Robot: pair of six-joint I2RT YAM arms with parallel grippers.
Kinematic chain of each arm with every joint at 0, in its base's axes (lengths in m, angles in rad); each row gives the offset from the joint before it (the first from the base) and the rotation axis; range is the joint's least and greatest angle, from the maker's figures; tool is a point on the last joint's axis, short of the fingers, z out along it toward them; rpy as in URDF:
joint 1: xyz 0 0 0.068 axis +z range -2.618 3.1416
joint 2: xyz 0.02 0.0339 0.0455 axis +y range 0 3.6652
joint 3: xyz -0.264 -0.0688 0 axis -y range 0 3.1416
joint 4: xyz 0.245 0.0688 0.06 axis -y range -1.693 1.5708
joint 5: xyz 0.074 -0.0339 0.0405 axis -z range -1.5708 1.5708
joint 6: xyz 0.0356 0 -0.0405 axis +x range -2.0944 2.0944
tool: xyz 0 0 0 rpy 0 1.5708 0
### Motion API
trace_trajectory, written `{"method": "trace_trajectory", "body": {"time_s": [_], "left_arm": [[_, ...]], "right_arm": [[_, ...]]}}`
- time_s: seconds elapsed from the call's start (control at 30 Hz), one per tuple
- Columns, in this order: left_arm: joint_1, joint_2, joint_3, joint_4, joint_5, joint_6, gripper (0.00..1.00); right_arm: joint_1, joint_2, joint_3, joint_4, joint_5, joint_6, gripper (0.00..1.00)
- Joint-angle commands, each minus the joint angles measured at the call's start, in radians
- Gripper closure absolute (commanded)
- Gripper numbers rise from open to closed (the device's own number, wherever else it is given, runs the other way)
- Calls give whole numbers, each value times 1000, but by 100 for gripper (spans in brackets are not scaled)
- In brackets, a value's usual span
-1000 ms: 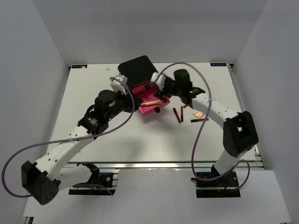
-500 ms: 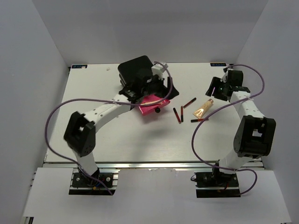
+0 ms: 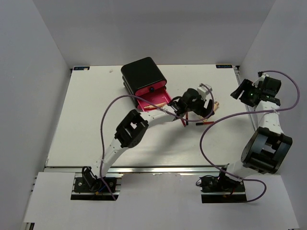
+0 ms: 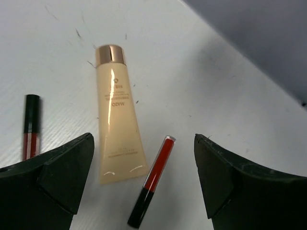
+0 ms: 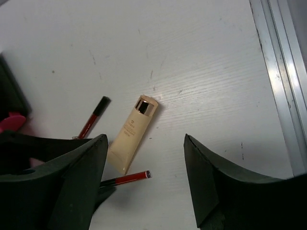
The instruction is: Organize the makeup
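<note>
The peach squeeze tube [image 4: 117, 115] lies flat on the white table with its gold cap pointing away from me. A dark-red lip stick [image 4: 153, 179] rests just right of it, and another [image 4: 31, 127] lies to its left. My left gripper [image 4: 143, 143] hovers open above the tube and the nearer lip stick, holding nothing. In the top view it [image 3: 207, 106] is right of the pink drawer [image 3: 153, 98]. My right gripper [image 3: 242, 91] hangs open and empty near the table's right edge, looking down on the tube [image 5: 130, 134] and two lip sticks [image 5: 127, 178] [image 5: 91, 117].
The black box [image 3: 143, 74] stands at the back centre with its pink drawer pulled out toward me. A metal rail [image 5: 283, 96] runs along the table's right edge. The left arm's purple cable [image 3: 110, 110] loops over the table's middle.
My left gripper left the pink drawer, swung right over the tube and lip sticks, and opened. My right gripper drew back toward the right edge.
</note>
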Motion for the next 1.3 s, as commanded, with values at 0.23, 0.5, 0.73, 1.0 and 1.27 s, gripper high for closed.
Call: {"method": "trace_trajectory", "body": {"time_s": [0.23, 0.5, 0.73, 1.0, 1.27], "left_arm": [[-81, 163, 245, -13, -304, 181, 2], [-96, 228, 282, -102, -453, 250, 3], [-124, 260, 285, -144, -447, 289, 5], [-133, 229, 225, -136, -433, 289, 31], [-107, 94, 219, -52, -439, 301, 92]], "right_arm": [[-24, -111, -60, 76, -184, 53, 30], [-32, -125, -55, 81, -242, 93, 30], [-34, -123, -60, 80, -274, 111, 30], [-34, -118, -64, 57, -312, 35, 33], [-35, -37, 113, -492, -702, -871, 47]]}}
